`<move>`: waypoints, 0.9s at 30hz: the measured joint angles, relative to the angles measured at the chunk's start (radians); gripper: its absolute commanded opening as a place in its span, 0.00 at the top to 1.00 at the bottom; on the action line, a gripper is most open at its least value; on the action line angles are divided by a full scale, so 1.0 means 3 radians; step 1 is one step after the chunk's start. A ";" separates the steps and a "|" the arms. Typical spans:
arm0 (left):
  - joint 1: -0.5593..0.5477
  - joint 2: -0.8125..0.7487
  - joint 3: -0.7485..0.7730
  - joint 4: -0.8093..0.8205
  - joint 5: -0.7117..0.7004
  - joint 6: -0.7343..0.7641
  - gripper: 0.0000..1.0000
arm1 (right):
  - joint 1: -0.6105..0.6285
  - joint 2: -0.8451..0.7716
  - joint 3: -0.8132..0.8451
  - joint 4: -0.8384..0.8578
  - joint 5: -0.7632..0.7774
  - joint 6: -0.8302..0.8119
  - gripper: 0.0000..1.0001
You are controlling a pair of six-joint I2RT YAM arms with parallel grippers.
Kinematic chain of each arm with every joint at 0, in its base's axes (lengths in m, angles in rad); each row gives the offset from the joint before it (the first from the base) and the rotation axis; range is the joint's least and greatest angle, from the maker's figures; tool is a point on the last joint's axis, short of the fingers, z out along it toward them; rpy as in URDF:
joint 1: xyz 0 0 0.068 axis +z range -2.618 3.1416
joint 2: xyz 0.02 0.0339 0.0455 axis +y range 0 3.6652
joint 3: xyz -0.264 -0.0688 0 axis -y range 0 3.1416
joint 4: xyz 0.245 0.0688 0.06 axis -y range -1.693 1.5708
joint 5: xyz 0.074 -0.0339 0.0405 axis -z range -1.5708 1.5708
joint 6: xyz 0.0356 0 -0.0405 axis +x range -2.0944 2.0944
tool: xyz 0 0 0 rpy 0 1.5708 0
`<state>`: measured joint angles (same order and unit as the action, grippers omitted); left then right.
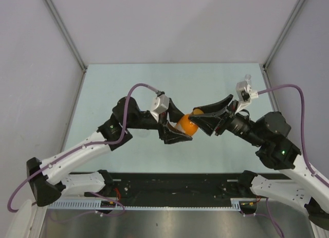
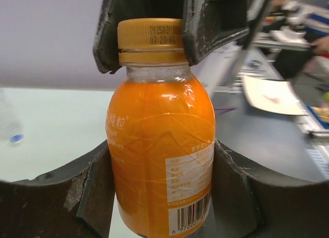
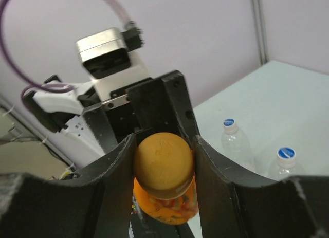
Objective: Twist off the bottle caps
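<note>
We look down on the table (image 1: 205, 84) from above and behind. Both wrist views sit close, sharing the orange bottle (image 2: 162, 145): left side-on, right facing its cap (image 3: 163, 161) end-on.

bottle (image 2: 159, 145): over table (image 1: 154, 84) | left claw (image 1: 177, 132): left, on its body | right claw (image 1: 205, 120): right, on cap (image 2: 151, 40)

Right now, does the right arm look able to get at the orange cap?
Yes, it seems so: the right gripper is closed around the orange cap. The left gripper holds the orange bottle lower down by its body, which leaves the cap free.
</note>
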<state>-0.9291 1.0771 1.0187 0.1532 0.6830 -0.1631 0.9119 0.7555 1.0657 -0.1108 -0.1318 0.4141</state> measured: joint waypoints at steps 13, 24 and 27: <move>-0.0039 0.0665 0.0174 0.1251 0.1766 -0.1409 1.00 | -0.0097 -0.0093 0.0034 0.0240 -0.1551 -0.0463 1.00; -0.0056 0.0660 0.0423 0.0427 0.1675 -0.0806 1.00 | -0.0174 -0.0102 0.0060 0.0154 -0.1609 -0.0483 0.36; -0.0078 0.0599 0.0487 0.0066 0.1394 -0.0451 1.00 | -0.0178 -0.0084 0.0069 0.0136 -0.1441 -0.0375 0.29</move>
<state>-0.9524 1.2568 1.1648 0.1730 1.1011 -0.2985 0.8585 0.7303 1.0863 -0.0700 -0.5640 0.3016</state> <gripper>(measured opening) 0.660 0.655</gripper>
